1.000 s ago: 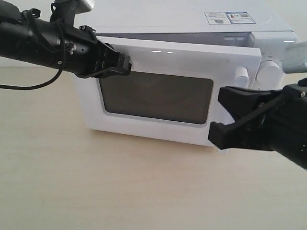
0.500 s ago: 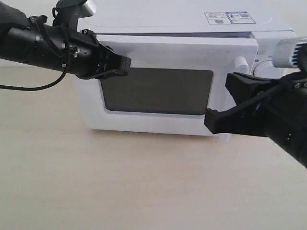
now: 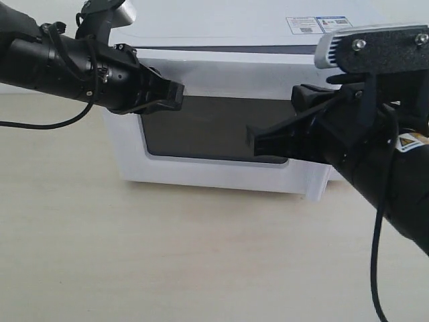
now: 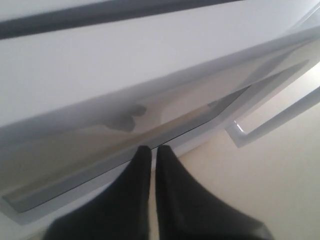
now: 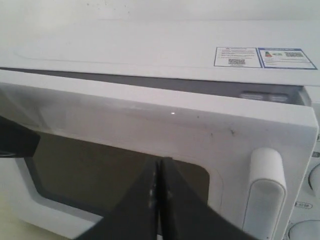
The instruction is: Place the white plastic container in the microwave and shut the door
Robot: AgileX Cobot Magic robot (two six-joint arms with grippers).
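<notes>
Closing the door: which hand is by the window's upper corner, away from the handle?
The left hand, shut, at the window's top corner. The right hand, also shut, sits lower, before the window's middle, nearer the handle.

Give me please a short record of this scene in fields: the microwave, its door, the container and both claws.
microwave: white, on the pale table, stickers on top
door: still ajar; not latched
window: dark, inside not visible
container: not in view
left claw: shut, tips by the window's upper corner far from the handle
right claw: shut, in front of the window, toward the handle side
</notes>
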